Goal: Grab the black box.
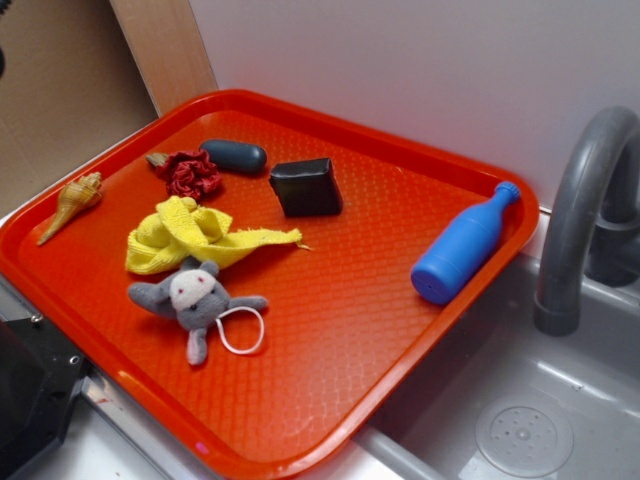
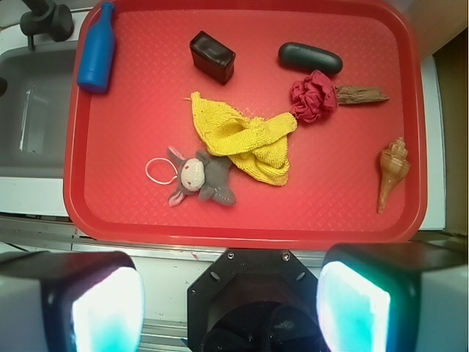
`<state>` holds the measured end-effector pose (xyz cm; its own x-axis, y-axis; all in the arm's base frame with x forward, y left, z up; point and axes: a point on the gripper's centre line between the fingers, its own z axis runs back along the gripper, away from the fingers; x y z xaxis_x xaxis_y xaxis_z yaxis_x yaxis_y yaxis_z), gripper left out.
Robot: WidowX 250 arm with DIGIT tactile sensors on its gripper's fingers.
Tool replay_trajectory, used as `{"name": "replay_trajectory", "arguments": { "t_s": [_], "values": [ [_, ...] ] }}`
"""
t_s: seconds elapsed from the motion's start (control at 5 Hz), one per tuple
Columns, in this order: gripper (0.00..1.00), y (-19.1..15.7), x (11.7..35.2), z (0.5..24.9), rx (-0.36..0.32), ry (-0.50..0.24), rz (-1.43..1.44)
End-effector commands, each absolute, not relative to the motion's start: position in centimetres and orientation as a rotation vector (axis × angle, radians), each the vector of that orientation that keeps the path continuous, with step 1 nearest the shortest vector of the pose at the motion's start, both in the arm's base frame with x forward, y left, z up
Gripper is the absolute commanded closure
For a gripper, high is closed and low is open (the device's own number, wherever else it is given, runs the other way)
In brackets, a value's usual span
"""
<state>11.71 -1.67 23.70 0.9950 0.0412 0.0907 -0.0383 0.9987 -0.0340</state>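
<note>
Grey sink (image 1: 560, 400) and pale counter surround a red tray (image 2: 242, 213) with a fine pebbled texture and a raised rim. From the wrist view the tool (image 2: 231, 308) hangs over the tray's near edge, its two pads (image 2: 102, 312) blurred, glowing pale teal and cut off by the bottom of the picture; they stand wide apart with nothing between them. In the exterior view only a dark corner of the robot shows at the lower left. Nearest the tool lies a grey plush mouse (image 2: 198, 177) with a white cord loop, just beside a crumpled yellow knitted cloth (image 2: 245, 139). Beyond the cloth, toward the tray's far rim, sits the black box (image 2: 212, 56), squarish, smooth and faintly shiny, clear of its neighbours. Near it lie a dark oval capsule (image 2: 310, 58), a crinkled red fabric flower (image 2: 314, 97) touching a brown bark-like piece (image 2: 362, 94), a tan spiral seashell (image 2: 392, 172) and a blue plastic bottle (image 2: 97, 50) lying on its side.
</note>
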Motion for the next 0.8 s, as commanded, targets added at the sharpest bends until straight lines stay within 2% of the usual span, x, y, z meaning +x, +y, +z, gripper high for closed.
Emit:
{"name": "replay_trajectory", "arguments": {
  "t_s": [0.0,0.2,0.4,0.6],
  "values": [
    [0.00,-1.7,11.7,23.7,-0.032,-0.092,0.040],
    [0.00,-3.0,16.7,22.3,-0.019,-0.178,0.122],
    [0.00,-5.0,20.7,21.3,0.024,-0.244,0.178],
    [0.00,-5.7,24.7,20.0,0.030,-0.233,0.242]
  ]
}}
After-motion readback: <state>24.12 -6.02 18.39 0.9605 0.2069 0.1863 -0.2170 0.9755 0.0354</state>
